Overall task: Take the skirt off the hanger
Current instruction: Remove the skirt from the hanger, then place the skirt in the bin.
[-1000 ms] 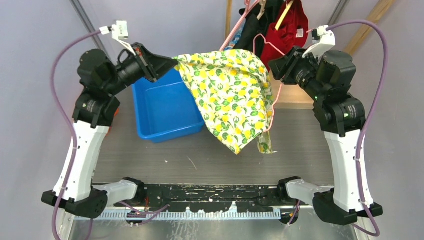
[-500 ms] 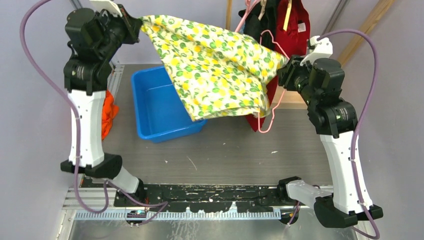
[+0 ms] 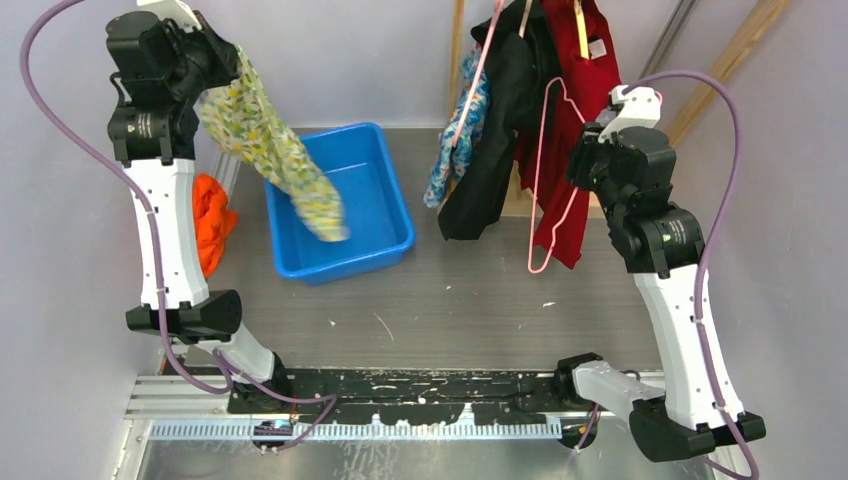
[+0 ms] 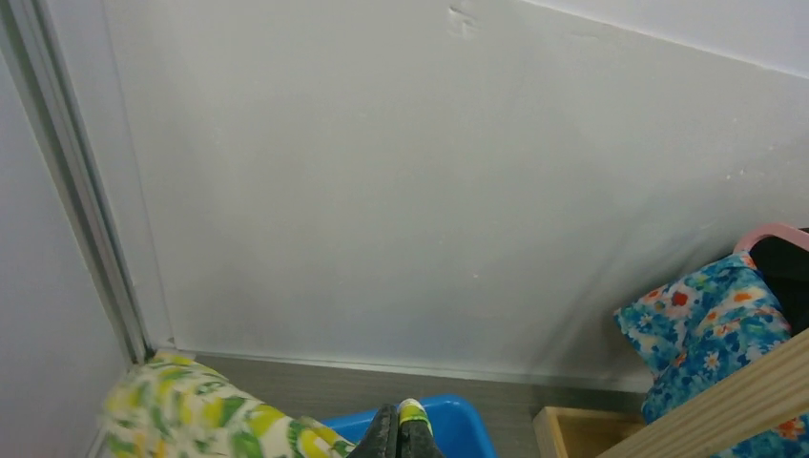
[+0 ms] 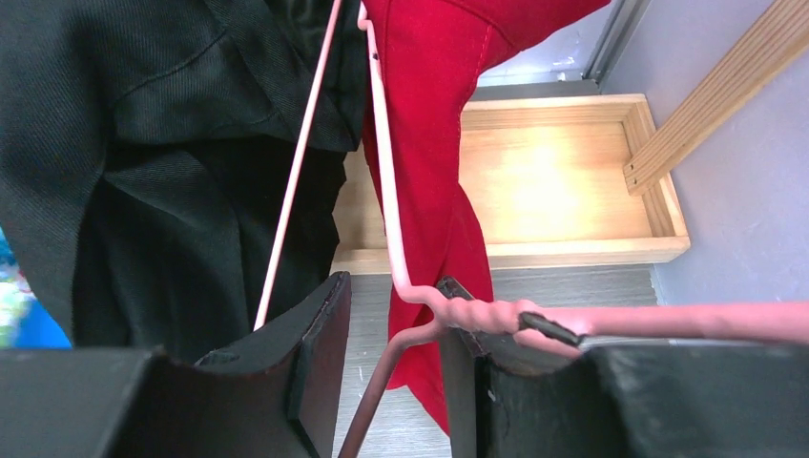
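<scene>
the skirt (image 3: 275,160) hangs from the left jaws at the far left, its lower end swinging above the bin (image 3: 365,200). the bin sits on the far left part of the counter (image 3: 470,310). a crumpled cloth (image 3: 208,222) lies left of the bin. hanging garments (image 3: 500,130) are right of it. the hanger (image 5: 477,313) hangs in front of the red one, its neck between the right jaws, a wooden tray (image 5: 553,191) behind.

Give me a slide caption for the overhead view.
Left gripper dangles the floral skirt over the blue bin; the bare pink hanger hangs from the right gripper.
</scene>
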{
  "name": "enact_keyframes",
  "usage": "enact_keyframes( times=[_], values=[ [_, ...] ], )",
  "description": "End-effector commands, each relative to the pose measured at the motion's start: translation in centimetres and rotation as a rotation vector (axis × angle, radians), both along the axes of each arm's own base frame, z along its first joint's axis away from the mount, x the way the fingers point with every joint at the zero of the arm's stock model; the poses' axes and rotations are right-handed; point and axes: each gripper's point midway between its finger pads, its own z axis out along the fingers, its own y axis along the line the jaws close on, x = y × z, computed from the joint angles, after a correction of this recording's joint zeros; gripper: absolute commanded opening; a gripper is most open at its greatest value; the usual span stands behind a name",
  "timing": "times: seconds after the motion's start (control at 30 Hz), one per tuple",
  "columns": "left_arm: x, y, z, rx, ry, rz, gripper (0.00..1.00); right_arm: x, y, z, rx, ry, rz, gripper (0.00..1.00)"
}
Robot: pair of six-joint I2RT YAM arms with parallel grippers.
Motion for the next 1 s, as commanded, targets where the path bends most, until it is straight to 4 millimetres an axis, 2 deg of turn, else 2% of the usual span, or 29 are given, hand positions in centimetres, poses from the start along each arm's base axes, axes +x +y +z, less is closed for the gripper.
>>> enact_keyframes(
  times=[0.0,0.07,0.17,0.3,0.37,0.43,0.5,0.53,0.67,0.77,0.87,0.9,0.93,0.97],
  values=[
    [-0.5,-1.1,1.9,-0.017,-0.078,-0.058,0.0,0.5,-0.8,1.8,-0.003,-0.08,-0.042,0.01],
    [0.4,-3.2,0.3,-0.088,-0.046,-0.146,0.0,0.8,-0.8,2.0,-0.006,-0.088,-0.046,0.01],
    [1.0,-5.8,-1.9,-0.083,0.007,-0.209,0.0,1.3,-0.7,2.6,-0.004,-0.102,-0.043,0.01],
    [0.5,-7.4,-1.5,-0.122,0.003,-0.265,0.0,1.5,-0.8,3.3,-0.016,-0.115,-0.046,0.01],
    [0.1,-9.3,-1.3,-0.196,0.003,-0.345,0.0,1.5,-1.6,3.6,-0.038,-0.127,-0.085,0.01],
    [0.0,-11.7,-2.7,-0.243,0.037,-0.41,0.0,1.4,-1.9,3.9,-0.054,-0.138,-0.097,0.01],
    [0.3,-12.8,-6.0,-0.261,0.11,-0.425,0.0,1.3,-2.1,4.3,-0.055,-0.149,-0.107,0.01],
    [0.6,-12.7,-7.9,-0.262,0.15,-0.412,0.0,1.2,-2.3,4.5,-0.059,-0.151,-0.112,0.01],
    [2.4,-10.9,-15.6,-0.208,0.294,-0.316,0.0,0.4,-3.5,5.6,-0.098,-0.17,-0.159,0.01],
    [3.6,-10.8,-19.1,-0.214,0.373,-0.31,0.0,-0.3,-4.4,7.2,-0.136,-0.2,-0.194,0.01],
    [4.5,-10.5,-21.2,-0.218,0.438,-0.285,0.01,-0.9,-5.2,8.6,-0.166,-0.221,-0.224,0.01],
    [4.7,-10.3,-21.6,-0.214,0.449,-0.274,0.13,-1.1,-5.4,8.9,-0.169,-0.226,-0.235,0.01],
    [4.8,-10.2,-22.0,-0.206,0.461,-0.269,0.33,-1.3,-5.6,9.3,-0.171,-0.233,-0.242,0.01],
    [5.0,-10.0,-22.2,-0.195,0.465,-0.262,0.46,-1.6,-5.8,9.6,-0.17,-0.242,-0.248,0.01]
  ],
)
